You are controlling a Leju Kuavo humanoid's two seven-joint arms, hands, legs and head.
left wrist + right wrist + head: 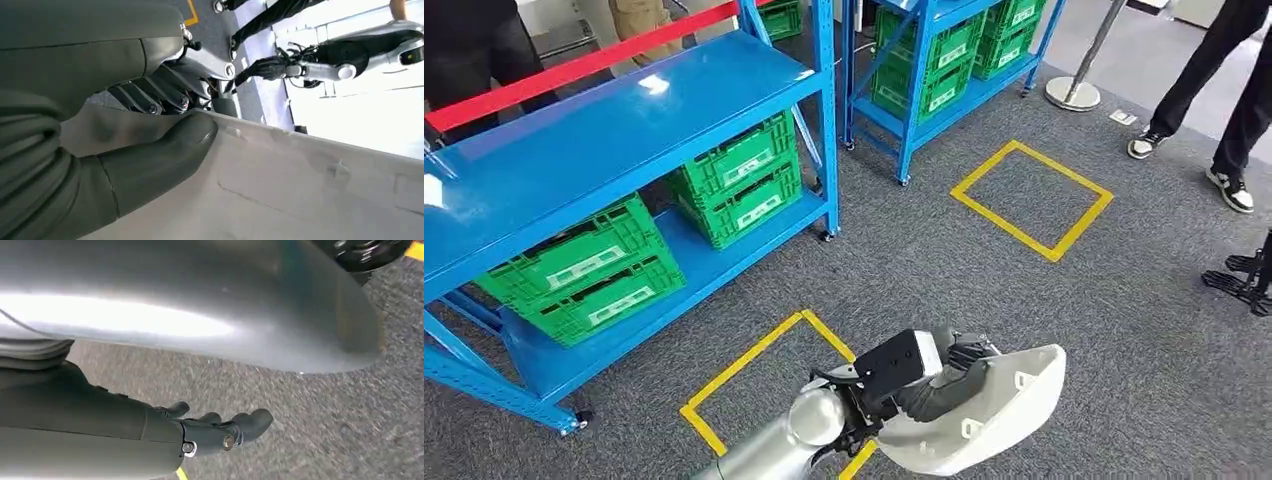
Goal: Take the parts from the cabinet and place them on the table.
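I see my left hand (944, 375) gripping the white curved part (994, 420), thumb (165, 155) pressed on its inner face and fingers wrapped behind its edge, carrying it above the grey carpet (1024, 300). My right hand (220, 432) hangs empty over the carpet, fingers loosely apart.

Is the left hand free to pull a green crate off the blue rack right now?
Probably not. The left hand already grips the white curved part, thumb pressed on its surface in the left wrist view, and the green crates sit off on the blue rack's lower shelf, apart from it across the carpet.
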